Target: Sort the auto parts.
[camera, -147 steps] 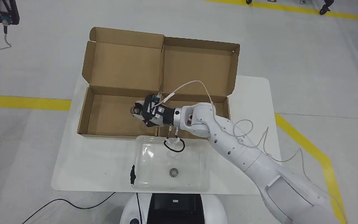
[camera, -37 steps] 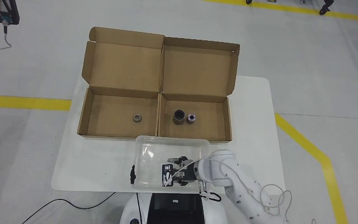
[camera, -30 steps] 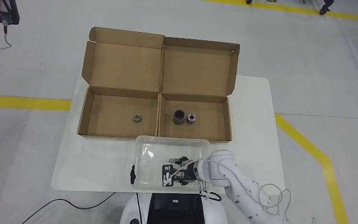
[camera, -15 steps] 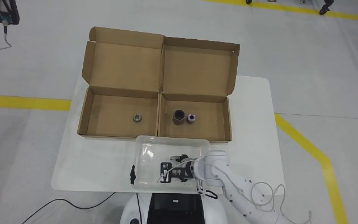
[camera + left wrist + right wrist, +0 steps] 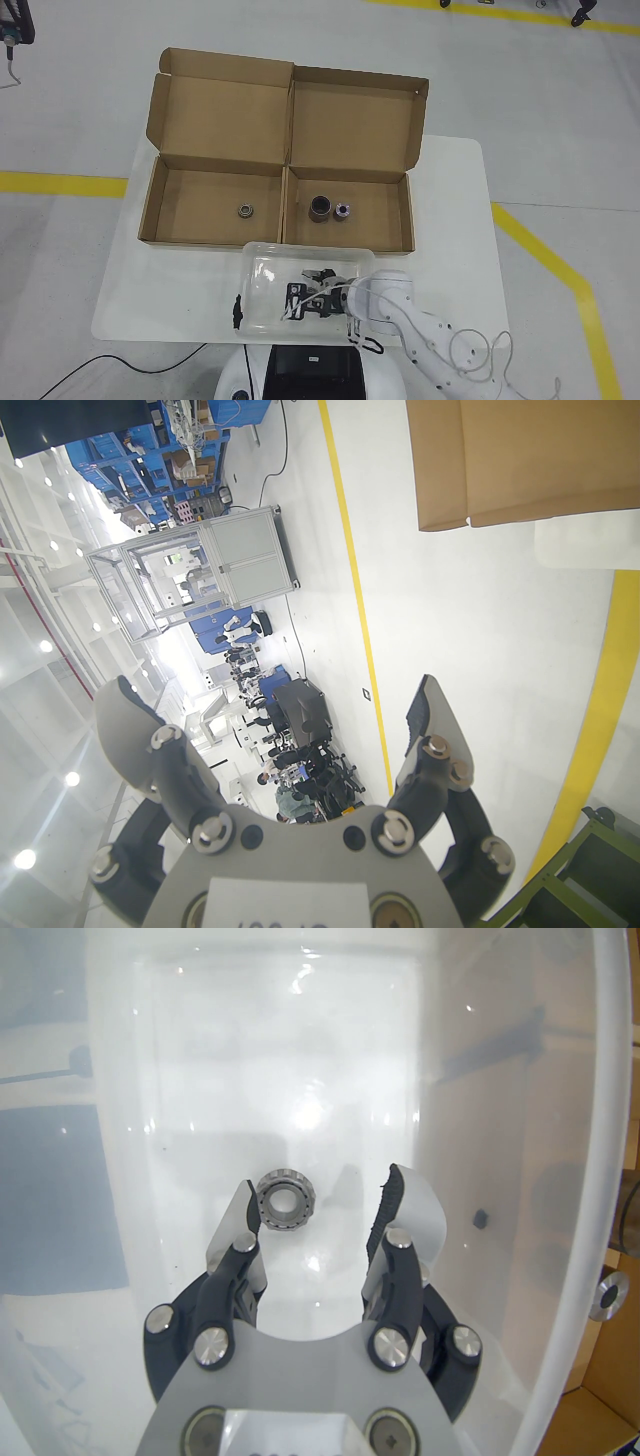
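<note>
Pincer (image 5: 320,1203) on right arm gaping inside clear tub (image 5: 575,1128), bearing (image 5: 285,1200) mid-frame just beside one finger (image 5: 235,1223), poised for the grab.

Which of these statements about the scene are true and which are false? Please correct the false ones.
1. The right tool is open inside the clear bin, near a bearing. True.
2. The right tool grips the bearing. False: the bearing lies loose on the bin floor, beside one fingertip.
3. The right compartment of the cardboard box holds two parts. True: a dark cylinder and a small ring.
4. The left compartment holds three parts. False: it holds one ring-shaped part.
5. The left tool is open and empty. True.
</note>
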You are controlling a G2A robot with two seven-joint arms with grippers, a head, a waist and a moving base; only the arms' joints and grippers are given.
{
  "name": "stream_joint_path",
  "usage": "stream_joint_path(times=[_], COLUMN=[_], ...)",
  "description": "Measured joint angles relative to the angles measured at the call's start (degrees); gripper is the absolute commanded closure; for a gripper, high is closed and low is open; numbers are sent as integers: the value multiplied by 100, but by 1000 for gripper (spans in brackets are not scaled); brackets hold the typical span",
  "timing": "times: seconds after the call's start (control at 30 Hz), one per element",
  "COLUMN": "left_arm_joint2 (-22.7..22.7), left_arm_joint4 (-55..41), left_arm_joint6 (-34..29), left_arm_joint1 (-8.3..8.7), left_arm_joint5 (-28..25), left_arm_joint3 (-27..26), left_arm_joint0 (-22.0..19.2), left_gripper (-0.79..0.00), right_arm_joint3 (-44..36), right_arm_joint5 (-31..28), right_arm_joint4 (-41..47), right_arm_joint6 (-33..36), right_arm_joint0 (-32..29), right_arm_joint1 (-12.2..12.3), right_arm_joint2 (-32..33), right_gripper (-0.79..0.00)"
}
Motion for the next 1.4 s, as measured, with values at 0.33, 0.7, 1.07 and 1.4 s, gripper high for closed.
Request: stream_joint_path(times=[0.33,0.7,1.07,1.4], left_arm_joint2=[0,0,0,0], left_arm_joint4=[0,0,0,0], left_arm_joint6=[0,0,0,0], left_arm_joint1=[0,0,0,0], left_arm_joint5=[0,0,0,0], left_arm_joint3=[0,0,0,0], left_arm_joint0=[0,0,0,0], left_gripper=[-785,-785,-785,-785], right_arm_joint3=[87,262,187,-68], right_arm_joint5=[-8,114,275,246], right_arm_joint4=[43,76,-6,197], right_arm_joint6=[-75,-102,-149,-794], right_arm_joint0=[-30,54,122,110], right_arm_joint1=[47,45,52,105], right_arm_joint2=[-20,-150,-223,-64], right_gripper=[-437,-305,0,0])
